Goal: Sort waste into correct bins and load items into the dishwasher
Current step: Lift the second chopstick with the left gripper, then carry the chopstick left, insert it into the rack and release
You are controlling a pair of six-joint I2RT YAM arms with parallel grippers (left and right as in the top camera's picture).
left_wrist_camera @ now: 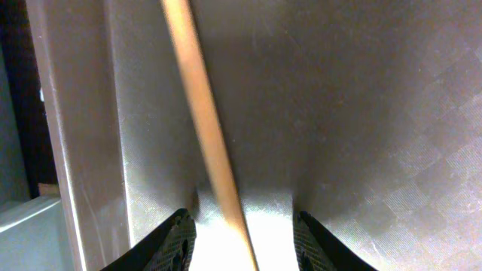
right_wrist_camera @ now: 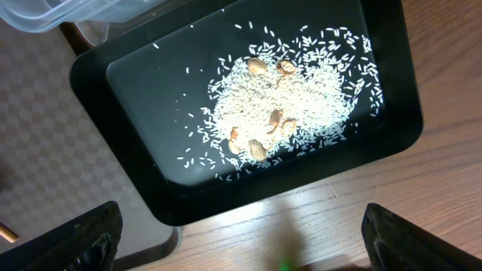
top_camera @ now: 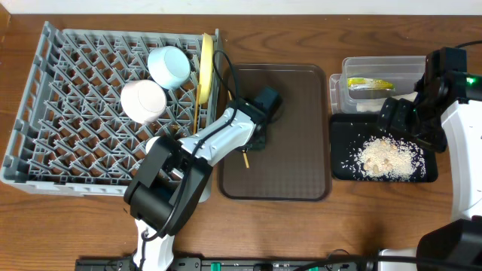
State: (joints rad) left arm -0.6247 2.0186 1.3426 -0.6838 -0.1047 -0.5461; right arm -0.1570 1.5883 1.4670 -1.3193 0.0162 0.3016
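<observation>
Chopstick [left_wrist_camera: 203, 128] between left gripper [left_wrist_camera: 241, 235] jaws, part-open, not gripping; right gripper [right_wrist_camera: 241, 241] jaws wide, empty.

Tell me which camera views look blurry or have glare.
Left wrist: the chopstick is soft and out of focus, with white glare on the brown tray at the bottom edge. Right wrist: rice in the black tray is sharp. Overhead: even light, crisp.

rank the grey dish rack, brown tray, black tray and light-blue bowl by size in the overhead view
1. grey dish rack
2. brown tray
3. black tray, though partly covered
4. light-blue bowl
</observation>
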